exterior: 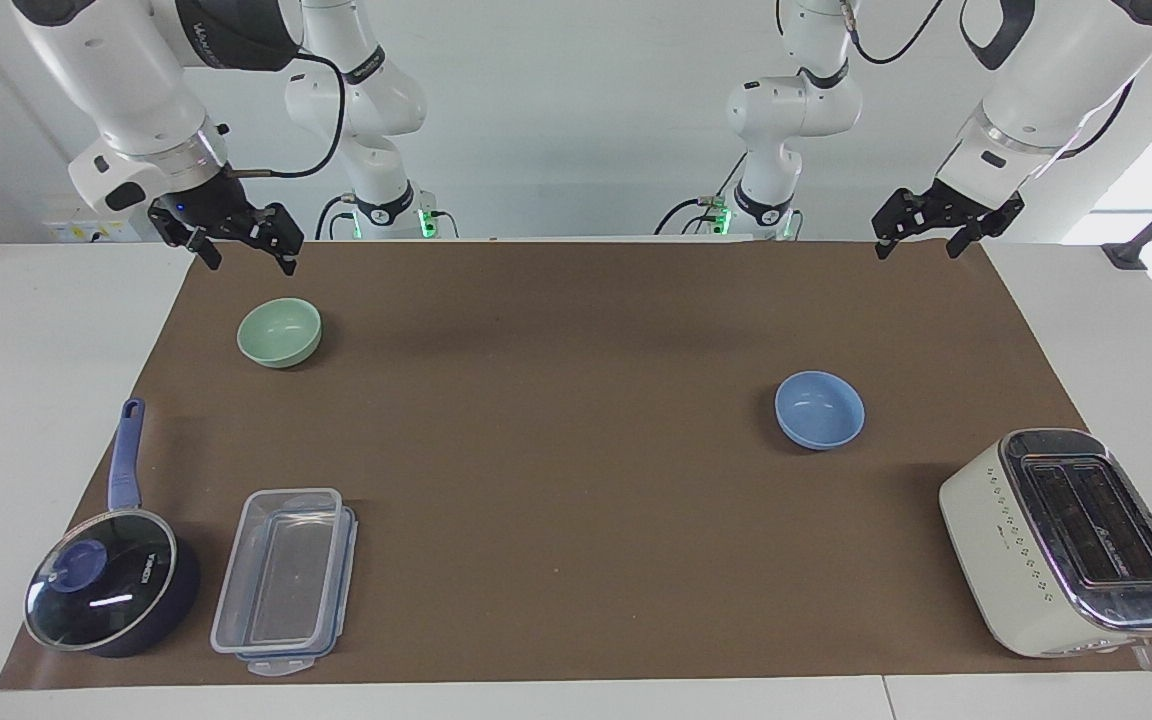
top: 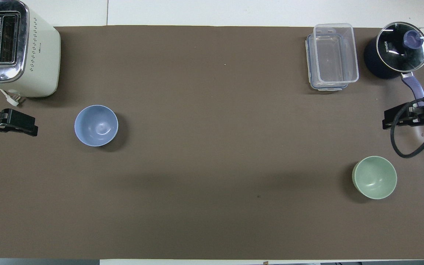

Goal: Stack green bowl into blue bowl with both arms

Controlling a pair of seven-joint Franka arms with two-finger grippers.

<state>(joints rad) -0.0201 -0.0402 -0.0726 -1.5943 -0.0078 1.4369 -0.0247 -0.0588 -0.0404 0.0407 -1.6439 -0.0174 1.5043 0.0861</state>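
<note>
Across the facing view, you first meet the right hand (exterior: 246, 252), up in the air over the mat's (exterior: 556, 480) edge at the right arm's end of the bench (exterior: 26, 420), its fingers spread wide and holding nothing; just nearer the robots than that hand sits the green bowl (exterior: 279, 332), upright on the mat and apart from everything else; farther out at that same end you have the saucepan (exterior: 114, 585) with its glass lid on and its handle pointing toward the robots, and beside it the clear box (exterior: 284, 580), resting in its blue-edged lid. Toward the left arm's end, the blue bowl (exterior: 819, 409) stands upright on the mat, well apart from the green bowl and a little farther from the robots than it; the toaster (exterior: 1071, 540) sits at the mat's corner, farther out than the blue bowl. Last comes the left hand (exterior: 921, 240), raised over the mat's edge at its own end, likewise wide open and empty.
</note>
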